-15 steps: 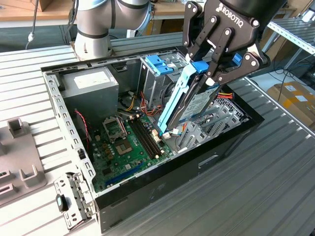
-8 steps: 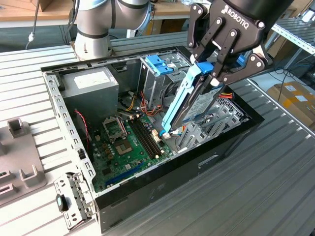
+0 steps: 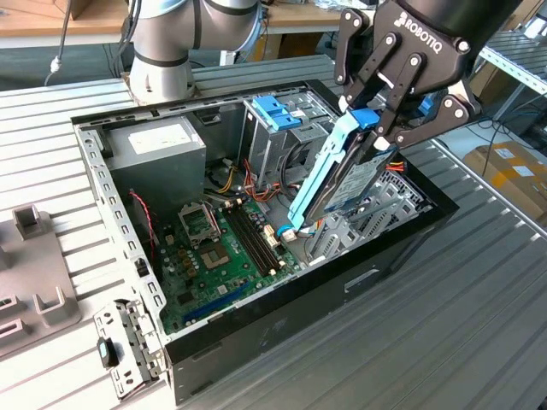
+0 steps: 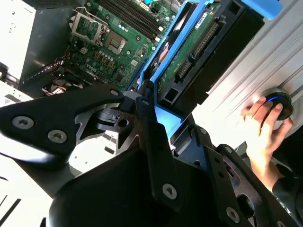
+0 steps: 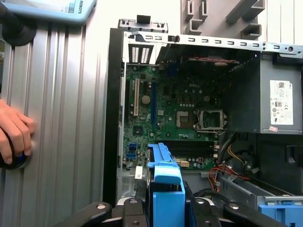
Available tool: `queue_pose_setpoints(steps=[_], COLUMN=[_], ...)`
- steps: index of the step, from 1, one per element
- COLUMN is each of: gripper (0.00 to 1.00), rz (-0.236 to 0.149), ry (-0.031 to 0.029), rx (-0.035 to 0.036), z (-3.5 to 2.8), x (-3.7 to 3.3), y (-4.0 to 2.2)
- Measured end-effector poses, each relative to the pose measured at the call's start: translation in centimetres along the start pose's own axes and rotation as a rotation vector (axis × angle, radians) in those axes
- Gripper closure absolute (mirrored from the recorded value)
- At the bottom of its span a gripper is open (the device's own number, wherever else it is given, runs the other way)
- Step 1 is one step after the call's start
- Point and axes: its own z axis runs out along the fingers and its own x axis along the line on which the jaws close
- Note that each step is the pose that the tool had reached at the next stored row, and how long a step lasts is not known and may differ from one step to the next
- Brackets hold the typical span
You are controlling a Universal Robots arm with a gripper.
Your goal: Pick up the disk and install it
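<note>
My fingers [image 3: 402, 90] are clamped on the disk [image 3: 346, 175] by its blue end tab [image 3: 363, 117], tilted over the open computer case [image 3: 282, 316]; I judge it stiff, weighty, shock-sensitive.

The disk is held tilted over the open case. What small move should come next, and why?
Probably ease it down along its tilt into the grey bay. The gripper is shut on the disk at its blue tab; the disk leans steeply, its lower end inside the case, seemingly not seated.
</note>
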Motion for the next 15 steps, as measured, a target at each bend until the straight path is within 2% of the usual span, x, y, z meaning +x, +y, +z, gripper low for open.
queue_pose_setpoints(steps=[15], gripper=[0.63], rz=[0.0], ry=[0.0], rx=[-0.0024], z=[0.13], x=[0.37], y=[-1.89])
